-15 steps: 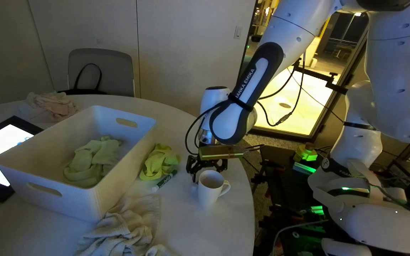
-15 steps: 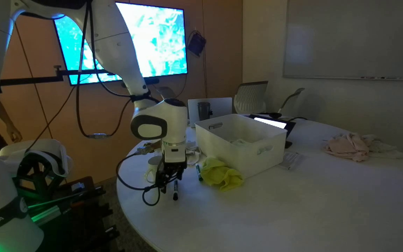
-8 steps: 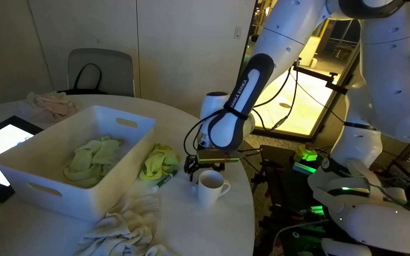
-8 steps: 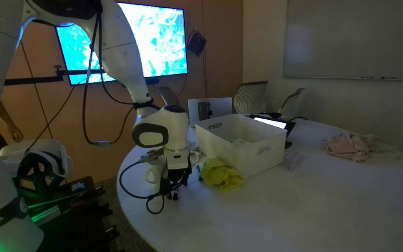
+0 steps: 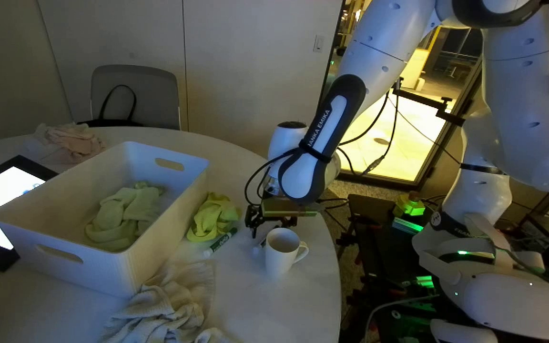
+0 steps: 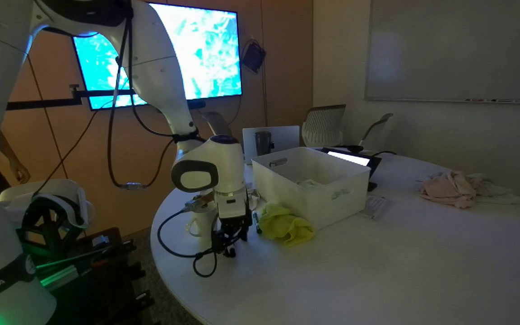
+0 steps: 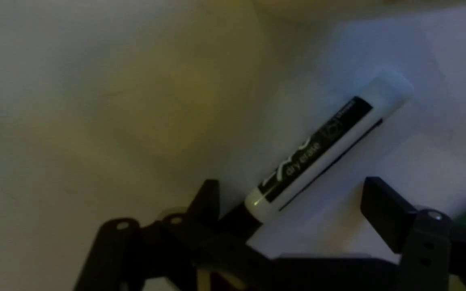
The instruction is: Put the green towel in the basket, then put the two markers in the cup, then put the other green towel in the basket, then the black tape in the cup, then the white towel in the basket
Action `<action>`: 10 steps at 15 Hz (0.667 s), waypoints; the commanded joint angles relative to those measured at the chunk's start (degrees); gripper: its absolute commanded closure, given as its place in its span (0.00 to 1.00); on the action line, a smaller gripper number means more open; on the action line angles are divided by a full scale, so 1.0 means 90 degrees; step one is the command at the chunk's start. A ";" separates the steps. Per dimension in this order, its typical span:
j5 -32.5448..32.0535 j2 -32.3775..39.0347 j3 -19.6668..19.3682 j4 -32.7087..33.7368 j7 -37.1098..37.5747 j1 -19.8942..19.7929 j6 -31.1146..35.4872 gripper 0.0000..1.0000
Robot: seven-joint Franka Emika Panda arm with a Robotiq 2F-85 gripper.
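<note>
- Black marker [image 7: 313, 150] is apparently being lined up for pickup.
- Gripper [image 7: 291, 182] is spread; nothing is held.
- Marker should be centred, clamped, then carried to cup [image 5: 280, 257].

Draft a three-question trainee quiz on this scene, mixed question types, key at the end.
1. True or false: the green marker lies in the cup.
2. Fill in the blank: in the wrist view, the black-labelled marker reads "dry ____".
3. Multiple choice: the gripper is
A) shut on the cup
B) open
C) shut on the green marker

Key:
1. False; it lies on the table, beside the green towel that is outside the basket.
2. erase
3. B
</note>
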 commanded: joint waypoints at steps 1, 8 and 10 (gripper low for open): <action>-0.0206 0.0179 -0.0372 0.0108 0.0286 0.0371 0.0370 0.41; -0.0324 0.0203 -0.0692 0.0131 0.0443 0.0681 0.0474 0.92; -0.0408 0.0168 -0.0816 0.0103 0.0471 0.0794 0.0442 0.89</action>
